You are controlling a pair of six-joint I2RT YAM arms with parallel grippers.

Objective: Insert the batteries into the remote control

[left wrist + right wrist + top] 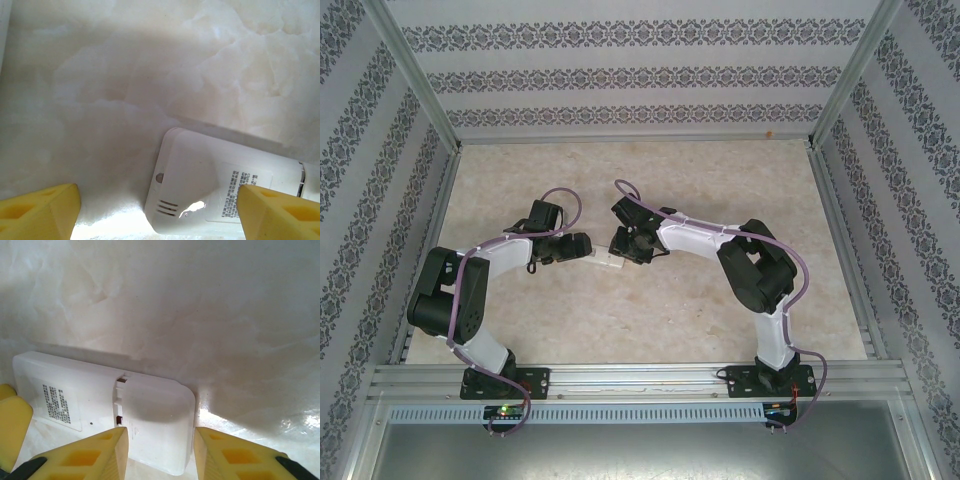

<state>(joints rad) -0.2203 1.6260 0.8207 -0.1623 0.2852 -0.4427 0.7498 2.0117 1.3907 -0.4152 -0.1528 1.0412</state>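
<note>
A robot lab booth: aluminium frame point(417, 80), patterned wall panels point(620, 70) (like wallpaper), marble-look tabletop point(650, 170).

The left arm point(460, 300) and the right arm point(760, 270) fold inward over the pale marbled table point(720, 180), elbows out, wrists meeting near its middle. The left end effector point(582, 246) and the right end effector point(623, 243) face each other, close together, over a small white remote control point(608, 263) lying between them — how their jaws stand is too small to tell. Patterned walls point(620, 80) enclose three sides; an aluminium rail point(640, 378) carries both arms' feet.
</note>
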